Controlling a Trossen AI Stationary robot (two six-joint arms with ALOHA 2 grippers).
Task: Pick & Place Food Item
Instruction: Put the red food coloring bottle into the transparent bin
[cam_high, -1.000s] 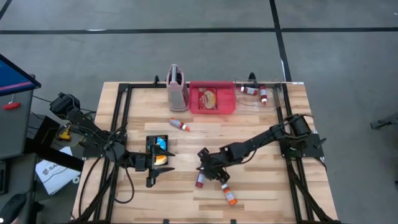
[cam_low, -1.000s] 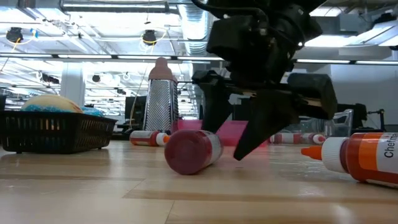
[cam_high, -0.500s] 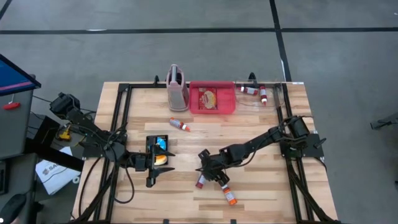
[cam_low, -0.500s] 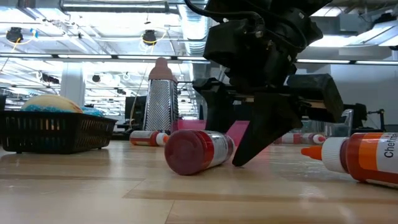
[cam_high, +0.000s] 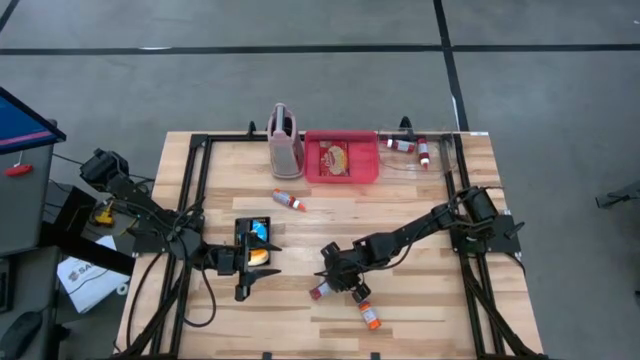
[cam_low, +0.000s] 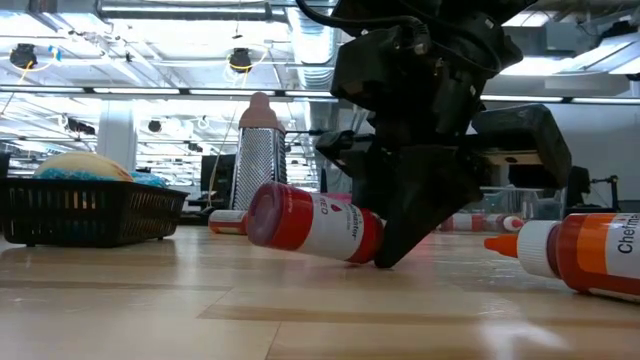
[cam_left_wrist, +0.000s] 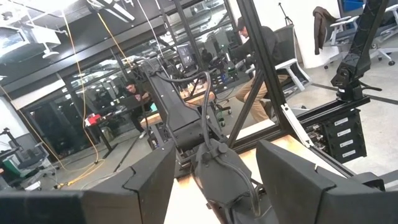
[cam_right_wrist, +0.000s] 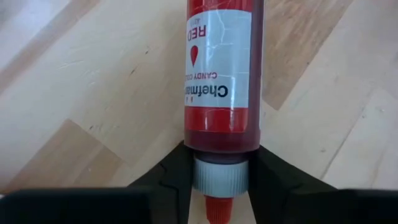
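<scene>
Your right gripper had clamped the red plastic bottle at its grey neck; the lift came next. The left gripper waited, fingers apart.

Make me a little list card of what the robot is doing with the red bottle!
Right gripper: closed around the cap end of the red bottle
Bottle: tilted, base end lifted off the table
Left gripper: waiting beside the black basket
Other bottle nearby: lying flat
Red tray: at the table's far edge
</scene>
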